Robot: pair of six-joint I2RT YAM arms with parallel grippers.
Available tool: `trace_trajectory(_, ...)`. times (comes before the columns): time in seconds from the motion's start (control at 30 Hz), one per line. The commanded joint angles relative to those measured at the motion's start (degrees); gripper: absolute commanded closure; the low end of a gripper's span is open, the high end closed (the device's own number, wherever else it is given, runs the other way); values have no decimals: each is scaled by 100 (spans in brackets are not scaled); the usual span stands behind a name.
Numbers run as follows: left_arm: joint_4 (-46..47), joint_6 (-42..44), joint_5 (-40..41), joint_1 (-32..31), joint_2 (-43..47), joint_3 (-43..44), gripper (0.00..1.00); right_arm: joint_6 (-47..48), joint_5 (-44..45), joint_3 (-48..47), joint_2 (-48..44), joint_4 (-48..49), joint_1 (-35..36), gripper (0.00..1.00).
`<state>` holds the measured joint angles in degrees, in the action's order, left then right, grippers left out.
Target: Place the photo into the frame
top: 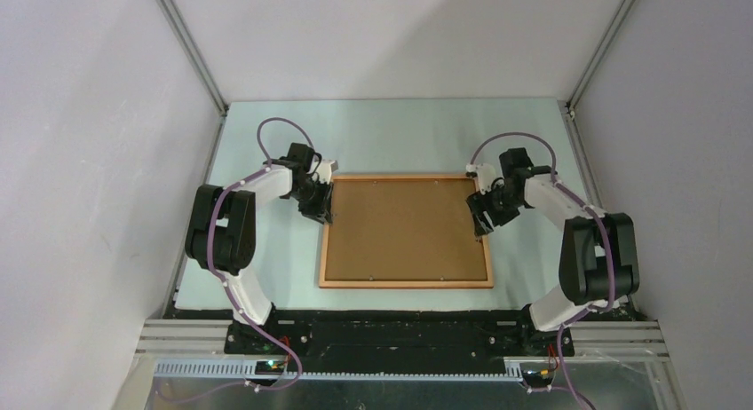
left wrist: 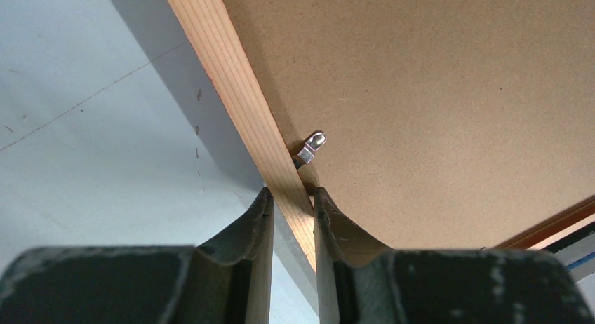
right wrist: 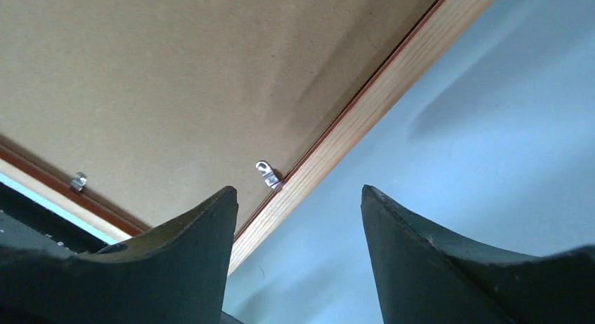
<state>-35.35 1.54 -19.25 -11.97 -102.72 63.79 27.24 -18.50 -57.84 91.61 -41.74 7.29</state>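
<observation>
The orange-brown wooden frame (top: 406, 284) lies flat on the table with a brown backing board (top: 404, 228) filling it. The photo is hidden. My left gripper (top: 321, 216) is at the frame's left rail; in the left wrist view it (left wrist: 291, 194) is shut on that rail (left wrist: 238, 92), next to a small metal clip (left wrist: 312, 147). My right gripper (top: 482, 228) hovers at the right rail. In the right wrist view it (right wrist: 298, 194) is open, the rail (right wrist: 379, 99) running past its left fingertip and bare table between the fingers. Nothing is held there.
The pale blue-grey table (top: 400, 135) is walled in on three sides. Small metal clips (right wrist: 268, 174) sit along the board's edge, another one (right wrist: 79, 180) on the near rail. Both arm bases stand at the near edge.
</observation>
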Motion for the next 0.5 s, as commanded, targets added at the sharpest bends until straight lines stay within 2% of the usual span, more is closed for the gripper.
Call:
trace_trajectory(0.0,109,188,-305,-21,-28,-20,75,119,-68,-105,-606,-101,164,29)
trace_trajectory(0.3,108,156,-245,-8,134,-5,55,211,238,228,-1703,-364,1235,27)
trace_trajectory(0.47,125,205,-30,-4,423,-7,35,166,412,684,-2017,-230,2153,27)
